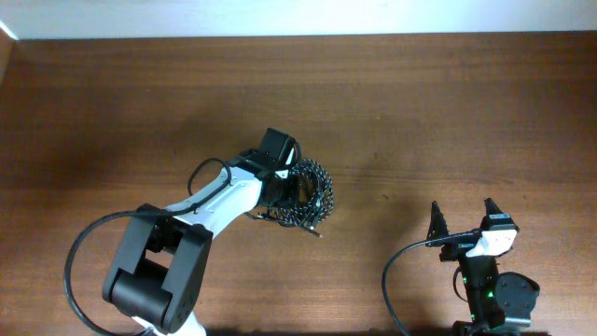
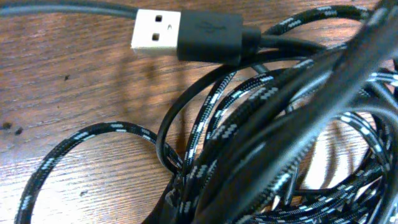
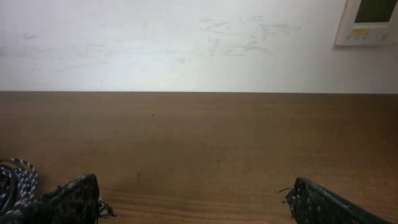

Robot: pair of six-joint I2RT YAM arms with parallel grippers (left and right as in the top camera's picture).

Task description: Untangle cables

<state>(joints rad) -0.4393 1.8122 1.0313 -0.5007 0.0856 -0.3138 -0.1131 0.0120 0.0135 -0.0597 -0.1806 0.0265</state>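
Observation:
The cables (image 1: 312, 191) lie in one tangled bundle at the table's middle. In the left wrist view the braided black-and-white speckled cable (image 2: 205, 124) loops over the wood, and the plain black cable (image 2: 62, 7) ends in a USB plug (image 2: 186, 34) at the top. My left gripper (image 1: 291, 189) is down in the bundle's left side. Its fingers are hidden among strands that fill the lower wrist view and appear closed on them. My right gripper (image 1: 462, 217) is open and empty, well right of the bundle, and its open fingers (image 3: 193, 199) frame bare wood. A bit of braided cable (image 3: 15, 177) shows at the far left.
The wooden table (image 1: 420, 103) ends at a white wall (image 3: 186, 43) at the back. Thick black wires (image 1: 79, 252) loop from the left arm's base, and another (image 1: 387, 280) from the right base. A wall panel (image 3: 370, 22) hangs at the upper right.

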